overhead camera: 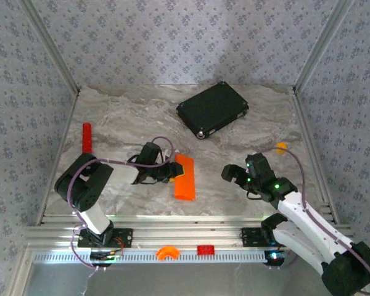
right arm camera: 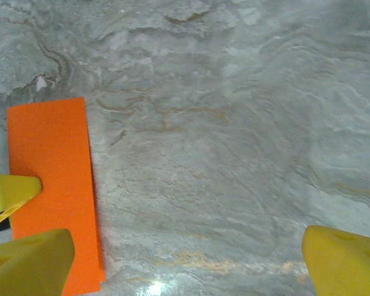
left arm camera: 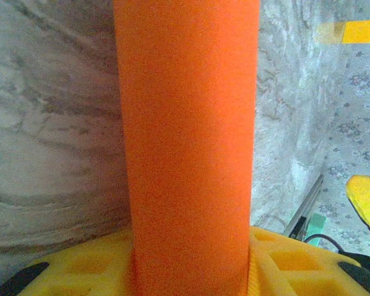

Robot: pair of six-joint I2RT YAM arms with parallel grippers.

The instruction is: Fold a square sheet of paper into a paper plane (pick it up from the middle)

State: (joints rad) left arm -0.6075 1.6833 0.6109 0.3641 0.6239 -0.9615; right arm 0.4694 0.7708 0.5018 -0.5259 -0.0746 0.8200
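Left jaws apparently pinch paper (overhead camera: 185, 179); right wide.

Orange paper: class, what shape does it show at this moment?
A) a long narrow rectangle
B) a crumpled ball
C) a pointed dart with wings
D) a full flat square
A: the orange paper is folded over between the left gripper's fingers as a long narrow rectangle with squared ends.

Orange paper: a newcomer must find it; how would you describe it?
On the grey marbled table, look near the middle, at the left hand. The bright orange paper strip is held there, folded and rectangular, unlike the slim red cylinder far left.
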